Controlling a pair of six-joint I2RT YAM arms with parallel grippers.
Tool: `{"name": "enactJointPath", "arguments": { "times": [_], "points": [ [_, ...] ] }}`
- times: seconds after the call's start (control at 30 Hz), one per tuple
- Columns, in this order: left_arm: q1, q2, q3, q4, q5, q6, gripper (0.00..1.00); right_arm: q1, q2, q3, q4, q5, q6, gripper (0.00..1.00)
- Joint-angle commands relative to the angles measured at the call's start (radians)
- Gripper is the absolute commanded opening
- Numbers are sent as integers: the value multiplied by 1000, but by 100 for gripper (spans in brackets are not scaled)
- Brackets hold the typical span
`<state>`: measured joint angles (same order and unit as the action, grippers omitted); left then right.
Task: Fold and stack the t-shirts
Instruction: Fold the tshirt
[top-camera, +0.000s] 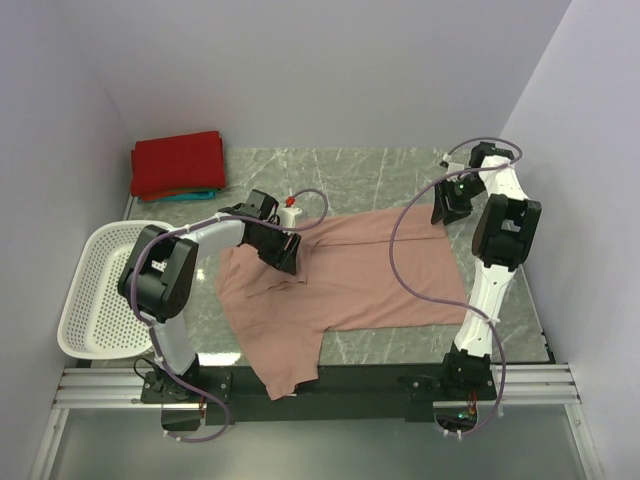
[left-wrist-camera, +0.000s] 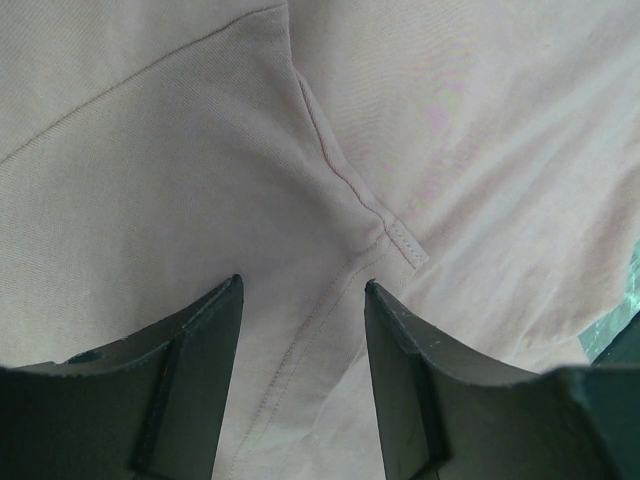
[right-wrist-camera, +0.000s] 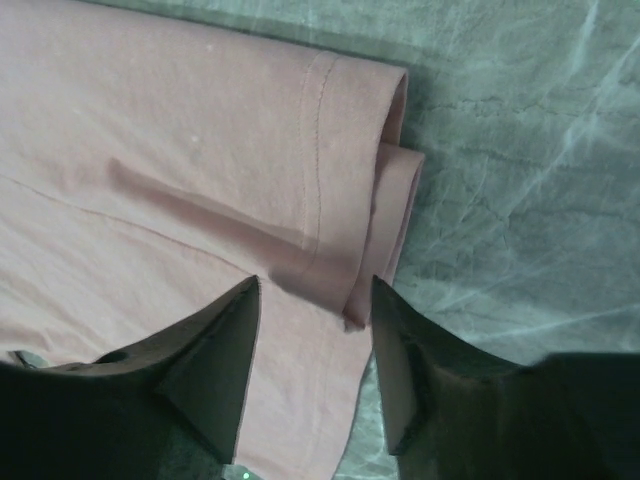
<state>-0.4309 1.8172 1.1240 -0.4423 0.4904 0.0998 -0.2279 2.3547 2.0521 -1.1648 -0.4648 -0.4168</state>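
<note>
Hovering both claws over the pink tee (top-camera: 350, 285). It lies mid-table (top-camera: 380, 170) with its far side folded in over the body, long axis left to right across the top view, with one flap reaching the near edge.

Left claw (left-wrist-camera: 302, 290): fingers apart, nothing between them, cloth directly beneath. The sleeve seam (left-wrist-camera: 395, 235) sits just ahead of the tips, a little to the right of the gap. In the top view this claw (top-camera: 285, 255) is over the tee's left part, far side.

Right claw (right-wrist-camera: 315, 285): fingers apart, nothing held. The hem (right-wrist-camera: 320, 160) runs straight away from the gap, and the edge there is doubled over on itself. Bare table lies just to the right of it. In the top view this claw (top-camera: 447, 205) is at the tee's far right corner.

Red tee (top-camera: 178, 162) is folded at the far left corner, on top of a teal tee (top-camera: 195, 195). Basket (top-camera: 95, 235) sits left of the left arm, well apart from the pink tee.

Judgement: pink tee only partly folded. The next move turns on the far long edge, and each claw sits over its own end of that edge. The right claw needs only a short drop to straddle the doubled hem.
</note>
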Motion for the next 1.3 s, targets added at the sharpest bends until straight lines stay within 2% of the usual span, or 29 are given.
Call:
{"name": "enactJointPath", "arguments": {
  "times": [0.0, 0.17, 0.27, 0.3, 0.47, 0.53, 0.67, 0.8, 0.93, 1.1, 1.27],
  "points": [
    [-5, -6, 17, -6, -7, -6, 57, -1, 12, -1, 21, -24, 26, 54],
    [-5, -13, 5, -7, -15, -2, 57, -4, 3, -12, 7, -34, 16, 44],
    [-5, -19, 2, -12, -16, 0, 57, -8, -15, -18, -7, -31, 4, 32],
    [-3, -22, 0, -15, -18, 0, 56, -14, -21, -18, -18, -31, -2, 24],
    [6, -65, -30, -13, -16, 1, 52, -31, -55, -49, -32, -2, -27, 0],
    [6, -79, -47, -16, -12, 6, 50, -31, -60, -75, -35, 14, -42, 0],
    [6, -154, -82, 5, 16, -1, 39, -31, -61, -125, -1, 38, -42, 0],
    [-17, -225, -116, 83, 34, -18, 43, -30, -34, -116, 13, 48, -20, 0],
    [-55, -152, -50, 57, 13, -21, 43, -30, -15, -99, 20, 58, -17, 0],
    [-109, -85, 8, 51, -19, -28, 48, -30, -18, -96, 19, 63, -14, 0],
    [-166, -29, 30, 56, -56, -43, 49, -30, -21, -101, 24, 68, -16, 0]
  ]
}}
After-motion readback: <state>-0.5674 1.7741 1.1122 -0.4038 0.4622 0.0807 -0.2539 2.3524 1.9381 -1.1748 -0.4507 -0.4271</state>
